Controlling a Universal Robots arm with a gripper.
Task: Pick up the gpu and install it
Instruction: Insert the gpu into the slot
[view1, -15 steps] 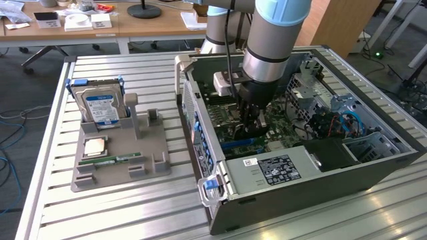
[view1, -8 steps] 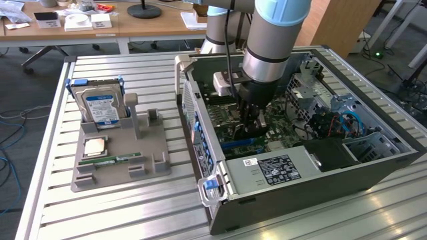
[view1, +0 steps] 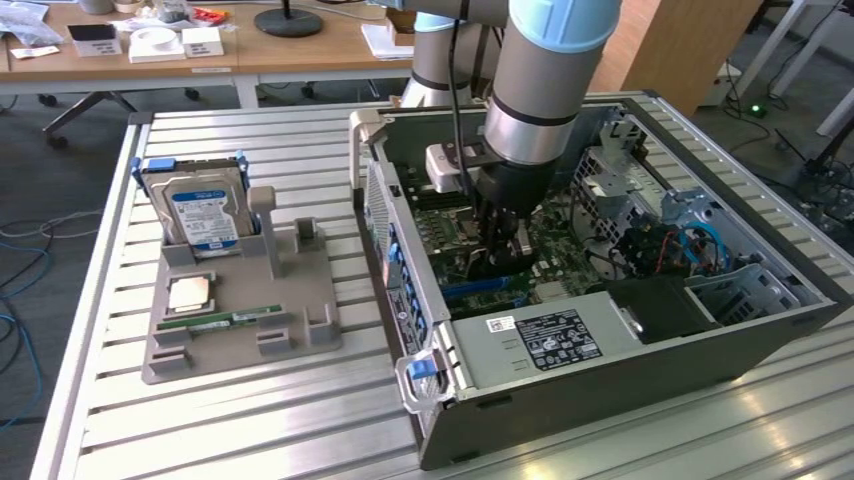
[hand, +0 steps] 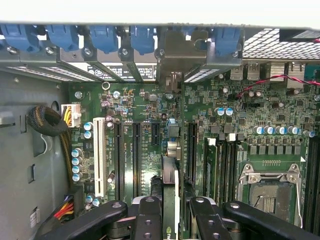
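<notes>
Half done: we see the gripper (hand: 172, 212) clamped on the gpu (hand: 170, 177) over the motherboard (hand: 250, 115), its seating apparently left.

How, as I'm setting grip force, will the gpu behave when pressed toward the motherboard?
Probably stiff: the gpu stands straight and edge-on between the fingers of the gripper, with no sag. Likely light for its size, being a thin board. Probably fragile: the motherboard beneath is crowded with small parts, so a skewed push could do harm.
</notes>
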